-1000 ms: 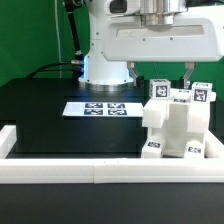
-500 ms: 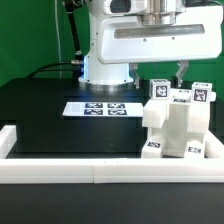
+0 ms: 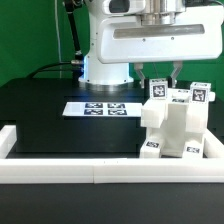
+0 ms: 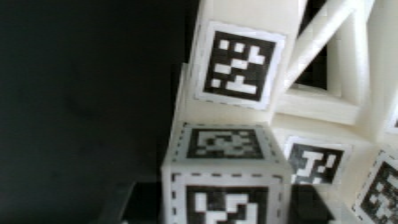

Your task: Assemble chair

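The partly built chair (image 3: pixel 176 128) is a blocky white piece with small tags, standing at the exterior view's right on the black table. A small white post (image 3: pixel 158 90) with a tag on top rises from its upper corner. My gripper (image 3: pixel 160 74) hangs straight above that corner, its two grey fingers (image 3: pixel 143 72) down on either side of the post. In the wrist view the tagged post (image 4: pixel 228 170) fills the space between the jaws of the gripper (image 4: pixel 228 208), which is shut on it. Slanted white chair bars (image 4: pixel 329 60) show beyond.
The marker board (image 3: pixel 100 108) lies flat mid-table toward the exterior view's left. A long low white border rail (image 3: pixel 90 172) runs along the front, with a raised end (image 3: pixel 8 138) at the left. The arm's white base (image 3: pixel 105 62) stands at the back.
The fingers have drawn in from wide apart to grip the post. The hand has stayed above the chair's upper corner.
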